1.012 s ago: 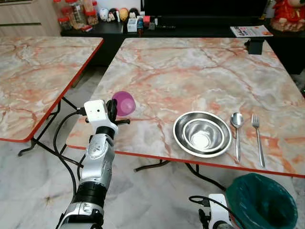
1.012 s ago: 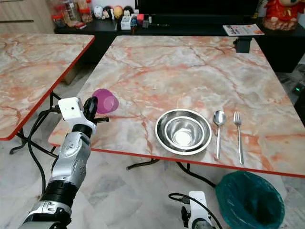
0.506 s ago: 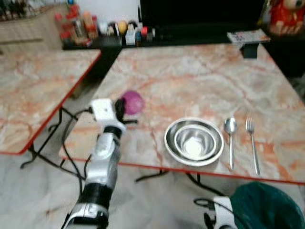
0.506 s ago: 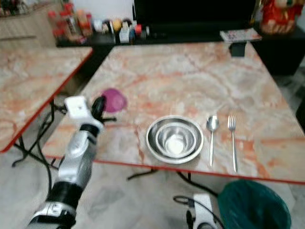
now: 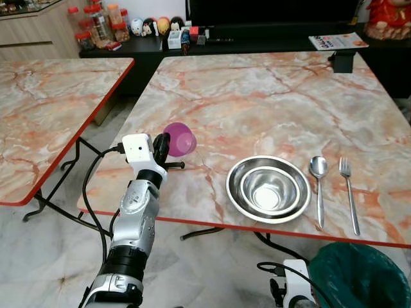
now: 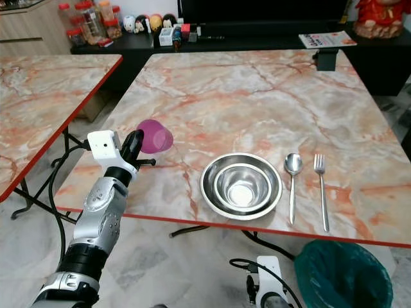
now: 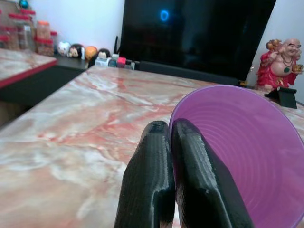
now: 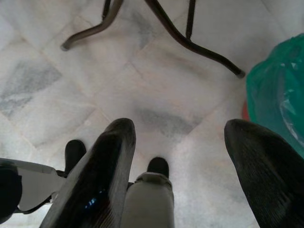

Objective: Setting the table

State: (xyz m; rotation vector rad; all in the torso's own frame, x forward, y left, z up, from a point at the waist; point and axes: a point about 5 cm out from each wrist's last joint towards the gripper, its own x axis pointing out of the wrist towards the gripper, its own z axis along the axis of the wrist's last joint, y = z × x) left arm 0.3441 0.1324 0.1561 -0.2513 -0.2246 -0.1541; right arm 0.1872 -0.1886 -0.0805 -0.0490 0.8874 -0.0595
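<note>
Left gripper [image 5: 160, 146]: pinching purple cup [image 5: 180, 139] by its rim, above table [image 5: 257, 96] edge | bowl [image 5: 268, 188] at 4 o'clock, left arm nearer | right gripper [image 8: 180, 156]: spread, idle, low.

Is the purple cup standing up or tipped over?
Tipped. The purple cup hangs sideways in the left claw, which is pinched on its rim, with its open mouth facing the wrist camera.

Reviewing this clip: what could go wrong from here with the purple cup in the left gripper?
The left gripper pinches only the rim of the purple cup, which is tilted, so it might slip or land on its side. It hangs near the table's left edge; released there, it could roll off onto the floor.
</note>
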